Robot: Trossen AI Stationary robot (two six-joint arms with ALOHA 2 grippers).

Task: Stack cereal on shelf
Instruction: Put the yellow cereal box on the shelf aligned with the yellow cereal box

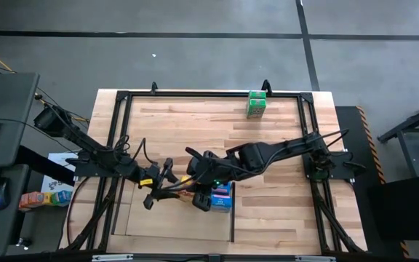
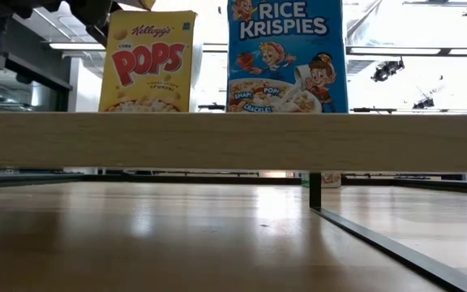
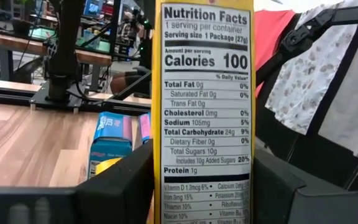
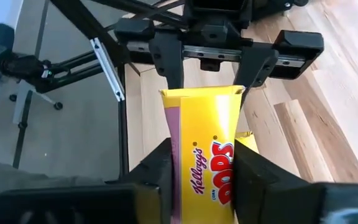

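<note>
Both grippers meet at the yellow box (image 4: pixel 207 149), just left of the blue box (image 1: pixel 222 195), which stands near the table's (image 1: pixel 282 218) front middle.

The right wrist view shows the right gripper (image 4: pixel 201 180) with a finger on either broad face of the yellow box, pressed against the cardboard, so it has hold of it. In the same view the left gripper (image 4: pixel 211 78) is at the far end of the box, its fingers (image 4: pixel 166 65) at the box's top corners and set a little wider than the box; whether they touch it I cannot tell. The left wrist view shows the box's nutrition panel (image 3: pixel 202 106) filling the gap between that gripper's fingers (image 3: pixel 126 186), with slim spaces at the sides.

In the low view the yellow box stands upright to the left of the blue box, both above the wooden rail (image 2: pixel 233 139), apart from each other.

A green box (image 1: pixel 256 104) stands well behind the blue box, at the table's back edge.

The shelf (image 1: pixel 180 215) is raised above the table, and the blue box stands on it.
</note>
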